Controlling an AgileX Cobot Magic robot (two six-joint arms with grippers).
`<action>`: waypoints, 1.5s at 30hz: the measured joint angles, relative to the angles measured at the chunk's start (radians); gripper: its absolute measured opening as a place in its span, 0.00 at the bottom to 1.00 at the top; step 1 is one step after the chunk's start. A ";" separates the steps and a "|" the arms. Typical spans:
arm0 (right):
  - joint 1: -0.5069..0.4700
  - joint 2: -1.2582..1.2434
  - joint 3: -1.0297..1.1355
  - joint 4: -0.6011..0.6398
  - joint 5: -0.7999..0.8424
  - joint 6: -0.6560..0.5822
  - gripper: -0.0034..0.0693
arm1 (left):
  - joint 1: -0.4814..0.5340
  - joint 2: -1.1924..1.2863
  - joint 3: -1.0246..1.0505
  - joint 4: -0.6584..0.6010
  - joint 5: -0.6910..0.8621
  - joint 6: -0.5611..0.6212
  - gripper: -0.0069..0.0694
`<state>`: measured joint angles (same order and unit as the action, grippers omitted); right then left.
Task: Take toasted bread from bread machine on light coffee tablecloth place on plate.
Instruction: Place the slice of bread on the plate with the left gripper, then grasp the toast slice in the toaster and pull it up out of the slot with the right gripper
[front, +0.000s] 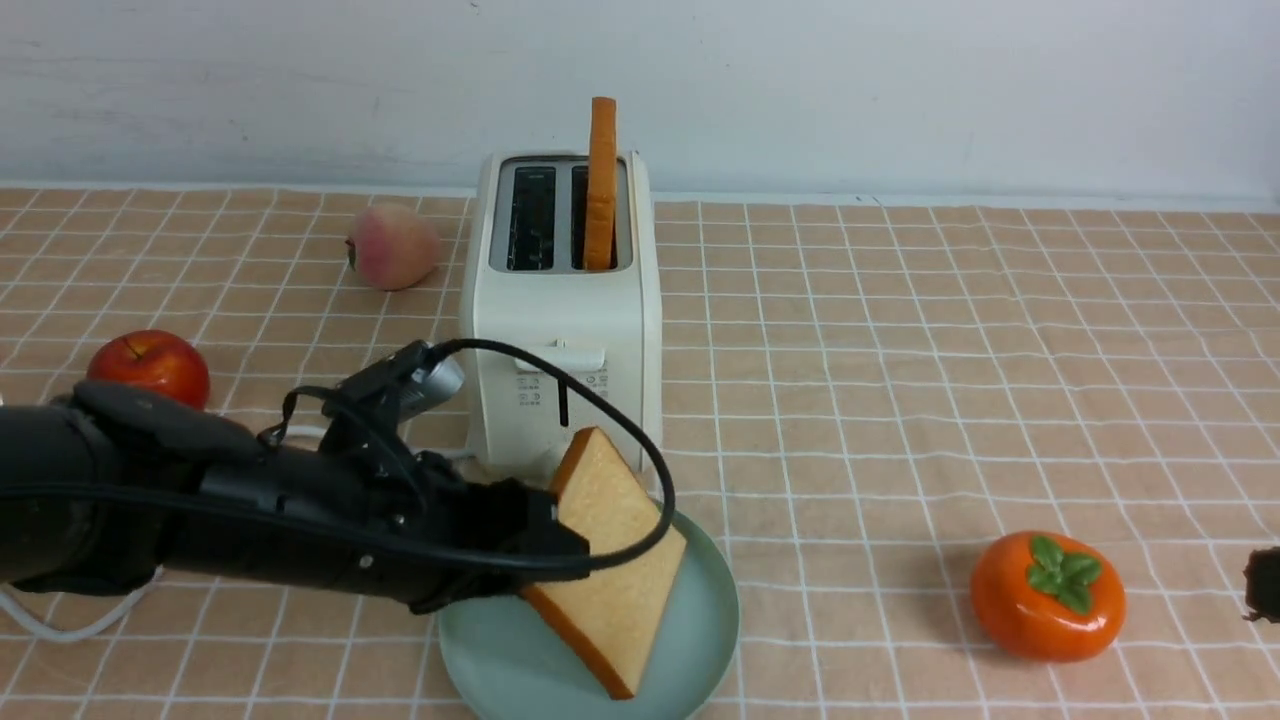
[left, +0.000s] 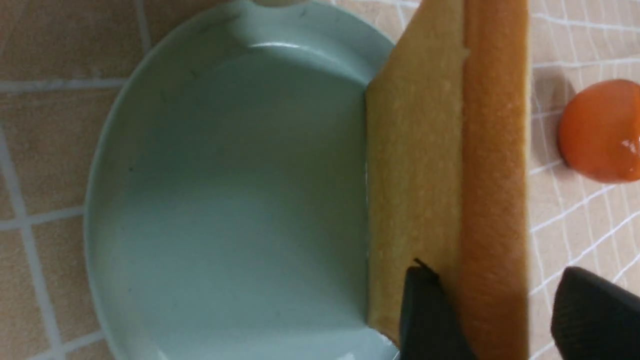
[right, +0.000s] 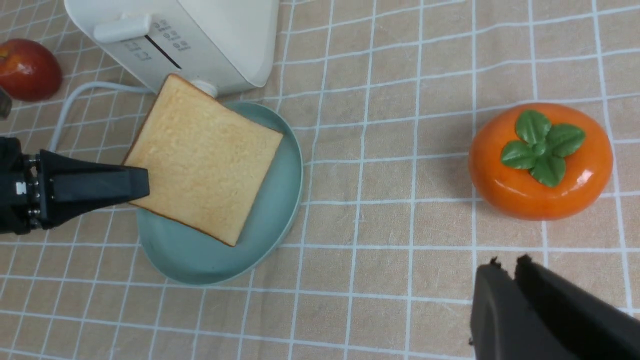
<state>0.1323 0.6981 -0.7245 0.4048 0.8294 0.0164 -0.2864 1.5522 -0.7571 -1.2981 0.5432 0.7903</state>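
Note:
One slice of toasted bread (front: 615, 560) leans tilted over the mint-green plate (front: 705, 620), its lower edge on the plate. My left gripper (left: 495, 272) is open around its near edge: one finger (left: 425, 310) lies against the pale face, the other (left: 595, 310) stands clear of the crust. A second slice (front: 601, 180) stands upright in the right slot of the bread machine (front: 560, 330), just behind the plate on the light coffee tablecloth (front: 900, 350). My right gripper (right: 507, 262) hovers shut and empty over the cloth near the orange persimmon (right: 540, 160).
A red apple (front: 150, 365) and a peach (front: 392, 245) lie left of the toaster. The persimmon (front: 1047, 595) sits at the front right. The toaster's white cord (front: 40, 620) trails under my left arm. A pale wall closes the back.

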 joint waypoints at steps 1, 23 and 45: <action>0.000 0.000 0.000 0.000 -0.003 0.000 0.12 | 0.000 -0.016 0.000 0.053 0.005 -0.039 0.59; 0.064 0.428 -0.362 0.081 0.144 -0.131 0.05 | 0.000 -0.683 0.001 1.153 0.315 -1.020 0.07; 0.390 1.346 -1.368 -0.056 -0.046 0.004 0.81 | 0.000 -1.373 0.079 1.164 0.535 -1.153 0.07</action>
<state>0.5226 2.0444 -2.0923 0.3487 0.7836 0.0207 -0.2864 0.1795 -0.6780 -0.1345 1.0783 -0.3624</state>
